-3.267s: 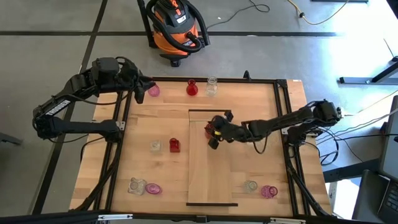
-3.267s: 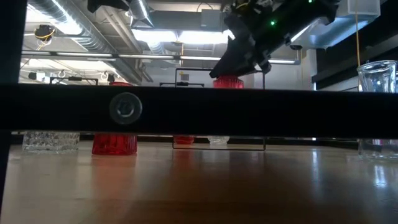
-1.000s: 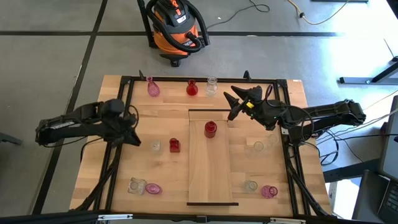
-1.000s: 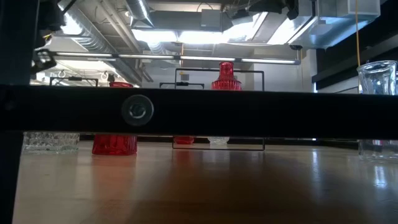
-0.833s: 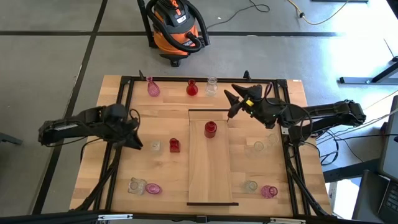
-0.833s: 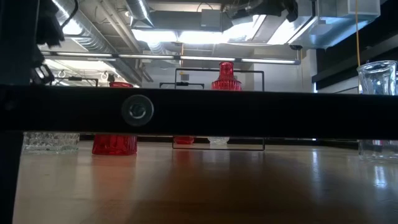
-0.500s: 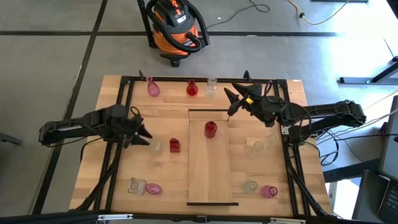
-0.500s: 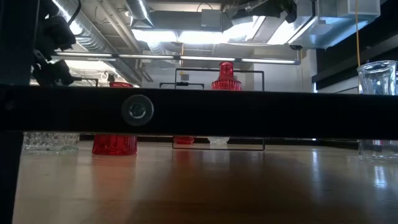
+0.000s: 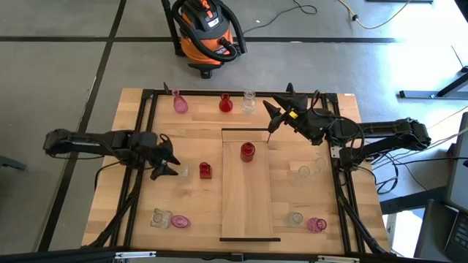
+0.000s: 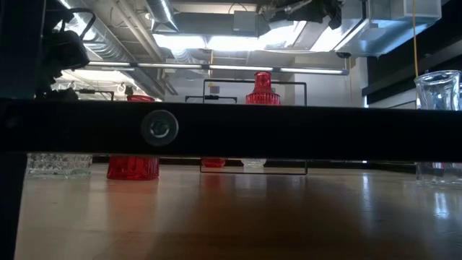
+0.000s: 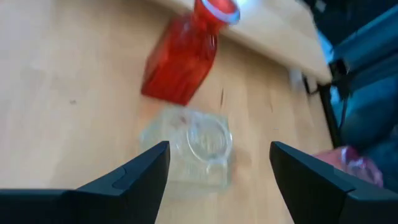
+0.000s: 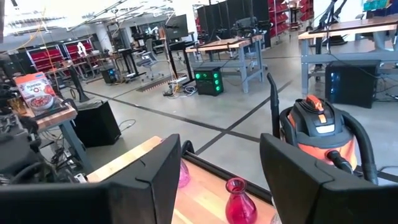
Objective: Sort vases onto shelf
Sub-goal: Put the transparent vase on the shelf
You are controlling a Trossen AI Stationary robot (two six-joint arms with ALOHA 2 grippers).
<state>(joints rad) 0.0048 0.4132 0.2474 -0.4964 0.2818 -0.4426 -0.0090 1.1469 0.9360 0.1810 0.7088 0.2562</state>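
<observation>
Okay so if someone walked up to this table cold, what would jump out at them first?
Probably the single red vase standing alone near the far end of the pale shelf at the table's centre. Next, the left gripper, fingers spread, closing in on a clear vase with a square red vase just beyond it. The right gripper hangs open near the table's far edge, holding nothing.

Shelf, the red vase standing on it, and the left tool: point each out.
Shelf (image 9: 248, 208), high view, bare middle of the plank.
Red vase (image 9: 247, 152), high view, its body.
Left tool (image 9: 170, 165), high view, between its open fingertips.
</observation>
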